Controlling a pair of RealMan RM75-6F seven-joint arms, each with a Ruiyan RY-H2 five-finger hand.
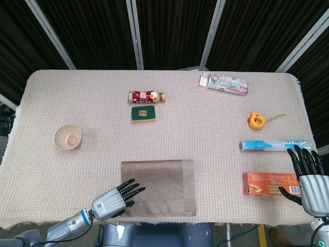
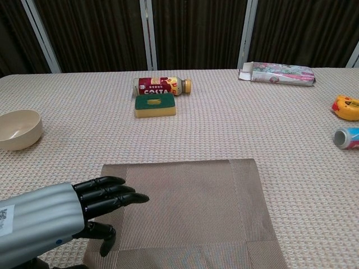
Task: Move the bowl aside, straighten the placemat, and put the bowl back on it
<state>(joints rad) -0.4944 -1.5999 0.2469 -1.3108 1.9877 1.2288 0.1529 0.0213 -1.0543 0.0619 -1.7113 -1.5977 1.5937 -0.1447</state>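
Observation:
A cream bowl (image 1: 68,137) (image 2: 18,129) stands on the tablecloth at the left, well away from the placemat. The brown woven placemat (image 1: 160,186) (image 2: 188,210) lies at the near edge, its sides about parallel to the table edge. My left hand (image 1: 117,198) (image 2: 67,210) lies flat over the placemat's near-left corner with fingers stretched out and apart, holding nothing. My right hand (image 1: 308,177) hovers at the far right beside an orange box (image 1: 269,183), fingers spread and empty.
A Costa bottle (image 1: 147,96) lies at the back centre with a green-and-yellow sponge (image 1: 144,113) just in front of it. A floral packet (image 1: 224,83) is at the back right. A yellow tape measure (image 1: 256,120) and a blue tube (image 1: 272,145) lie on the right.

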